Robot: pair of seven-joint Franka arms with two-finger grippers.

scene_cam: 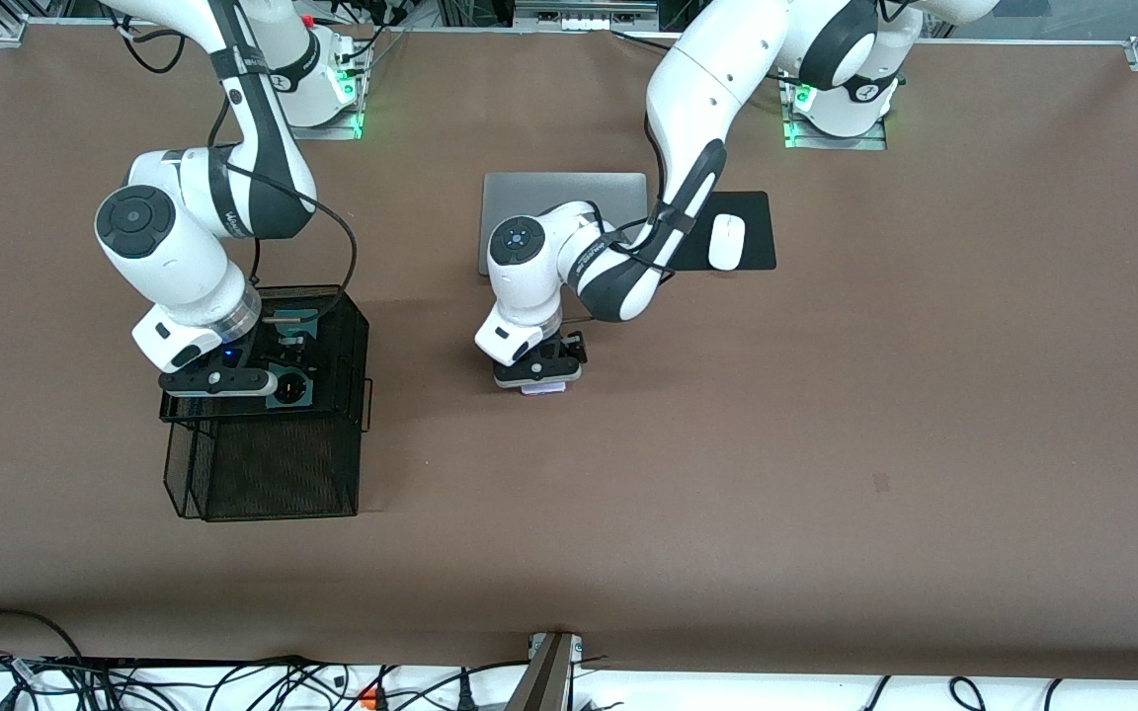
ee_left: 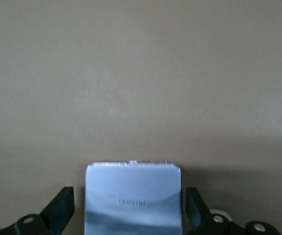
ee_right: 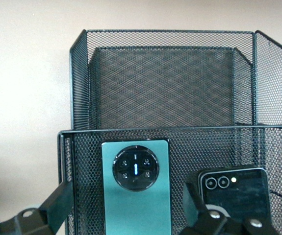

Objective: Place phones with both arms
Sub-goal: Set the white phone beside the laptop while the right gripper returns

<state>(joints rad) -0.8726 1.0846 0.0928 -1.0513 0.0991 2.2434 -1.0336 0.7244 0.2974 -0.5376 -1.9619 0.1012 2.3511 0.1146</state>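
The pale lilac-white phone (ee_left: pixel 133 200) lies flat on the brown table near its middle. My left gripper (ee_left: pixel 130 208) is low over this phone (scene_cam: pixel 543 389), open, with a finger (ee_left: pixel 62 210) on either side and a small gap at each edge. In the black mesh basket (ee_right: pixel 170 32) lies the dark green phone (ee_right: pixel 137 205), round camera ring up. My right gripper (ee_right: pixel 126 208) straddles it, open, with its fingers (ee_right: pixel 57 203) clear of the edges. Beside the green phone in the basket rests the small black phone (ee_right: pixel 241 193). In the front view my right gripper (scene_cam: pixel 289 354) hangs over the green phone (scene_cam: pixel 292 391).
The mesh basket (scene_cam: pixel 263 474) stands toward the right arm's end of the table; its compartment nearer the front camera holds nothing. A silver laptop (scene_cam: pixel 564 196) lies closed under the left arm, with a white mouse (scene_cam: pixel 726 242) on a black pad (scene_cam: pixel 757 212) beside it.
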